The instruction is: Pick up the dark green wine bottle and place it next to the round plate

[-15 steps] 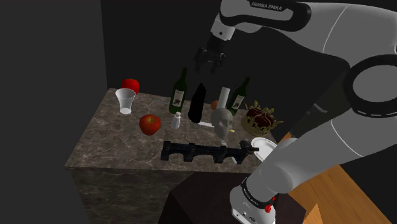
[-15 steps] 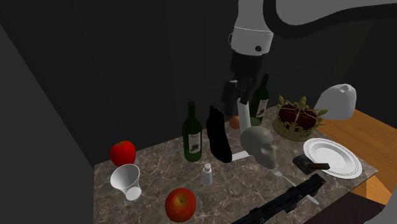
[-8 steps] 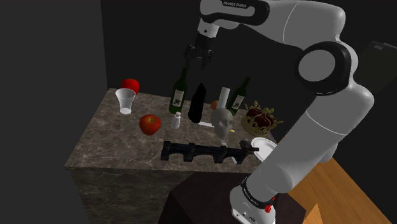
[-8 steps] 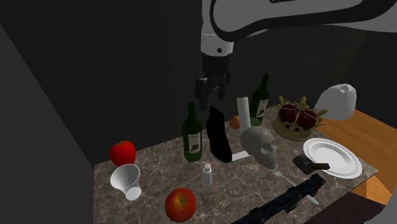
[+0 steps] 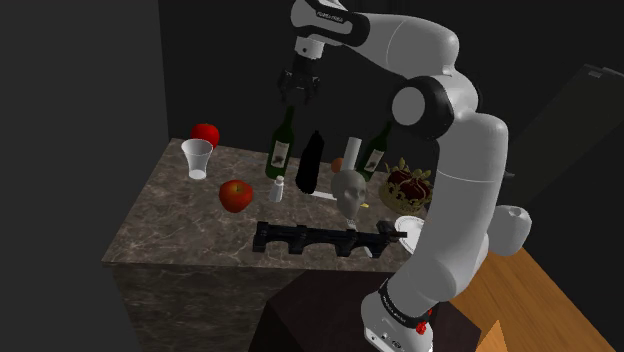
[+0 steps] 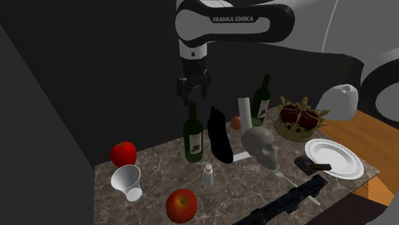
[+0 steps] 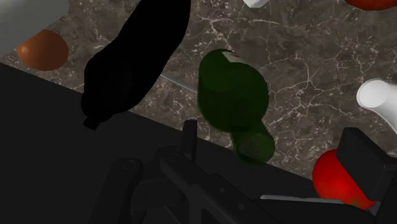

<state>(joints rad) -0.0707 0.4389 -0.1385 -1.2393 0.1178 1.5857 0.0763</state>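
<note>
A dark green wine bottle (image 5: pixel 281 145) (image 6: pixel 193 134) with a pale label stands upright at the back of the marble counter. My gripper (image 5: pixel 298 92) (image 6: pixel 194 89) hangs open straight above its neck, not touching it. In the wrist view the bottle (image 7: pixel 234 95) is seen from above, and its cap sits between my spread fingertips (image 7: pixel 275 145). A second green bottle (image 5: pixel 377 152) (image 6: pixel 261 102) stands further toward the shoulder view's right. The round white plate (image 5: pixel 412 232) (image 6: pixel 334 158) lies at the counter's near right corner, partly hidden by my arm in the shoulder view.
A black eggplant (image 6: pixel 220 135) stands close beside the target, then a white cylinder (image 6: pixel 243 114), grey skull (image 6: pixel 261 146) and crown (image 6: pixel 298 119). A red fruit and a white cup (image 6: pixel 127 181) are at the back left; another red fruit, a small bottle (image 6: pixel 208 174) and a long black object (image 5: pixel 320 240) are nearer the front.
My arm has swung toward the shoulder view's left, from above the white cylinder past the black eggplant to above the left green bottle. The fingers stayed open.
</note>
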